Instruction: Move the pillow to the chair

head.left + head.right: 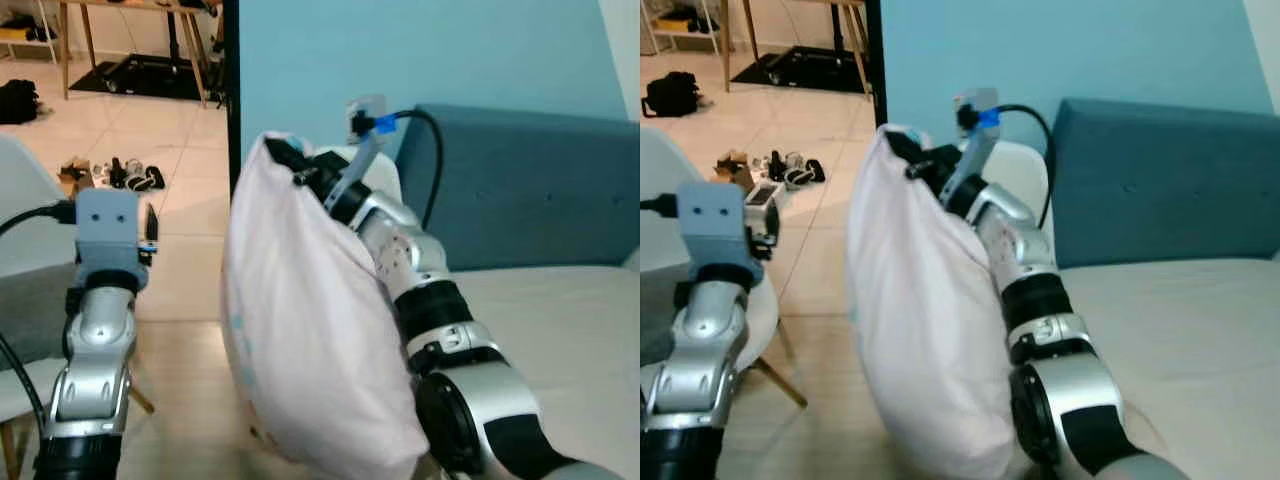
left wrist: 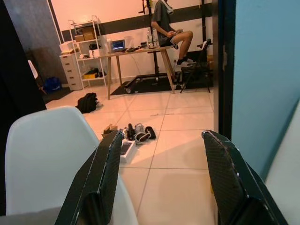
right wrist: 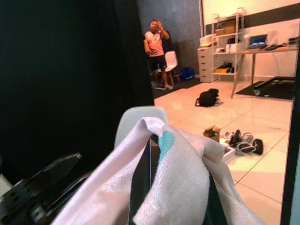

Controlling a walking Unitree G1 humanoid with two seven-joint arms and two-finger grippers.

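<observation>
You are looking at a bed with a blue upholstered headboard lying to the right of the right gripper, against a light blue wall. The pale pink pillow is hanging upright from that gripper, off the mattress, its lower end level with the silver forearm and its body between the two arms. The right gripper is pinching the pillow's top corner: in the right wrist view the fabric is bunching between the black fingers, closed tight on it.

A white chair is standing just behind the right gripper and the pillow, between them and the headboard. A second white chair is sitting below and to the left of the left gripper, its shell rising beside the left finger in the left wrist view. The left gripper is standing wide and holding nothing, its two fingers well apart and pointing out over the tiled floor.

Beyond the left gripper, a scatter of shoes is lying on the tiles, a black bag farther off. A wooden table is standing past them, with a person seated on its right end. A second person is standing far ahead of the right gripper, beside white shelves.
</observation>
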